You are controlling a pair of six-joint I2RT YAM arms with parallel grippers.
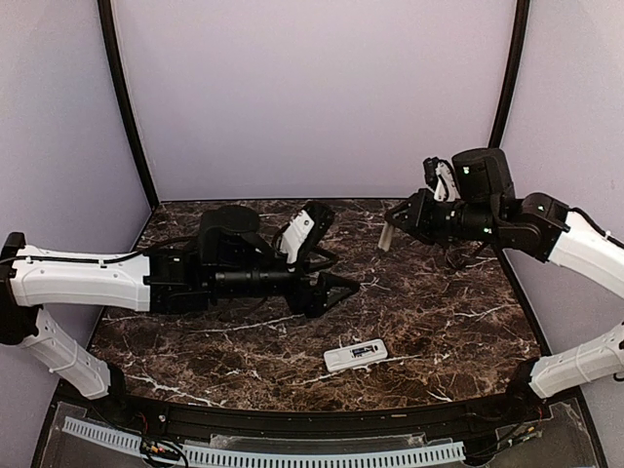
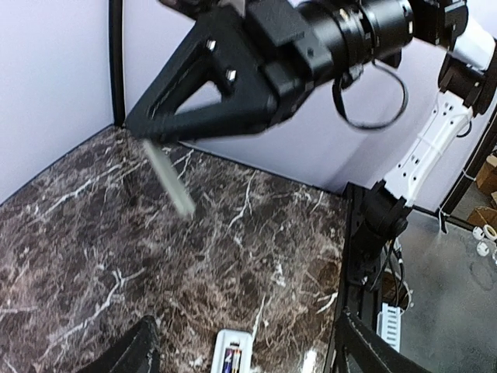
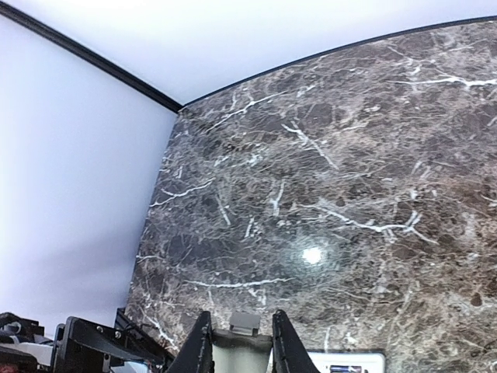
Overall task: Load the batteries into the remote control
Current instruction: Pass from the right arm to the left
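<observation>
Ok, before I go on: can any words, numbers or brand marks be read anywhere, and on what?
No text can be read in any view.
On the batteries lying in the remote control: coloured label, too blurred to read.
On the white cover held in the right claw: plain, no print showing.

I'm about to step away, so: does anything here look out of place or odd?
Nothing is spilled or broken. The remote control lies back up with its bay open, batteries showing. Its white cover is off, pinched in the right gripper above the table, away from the remote.
</observation>
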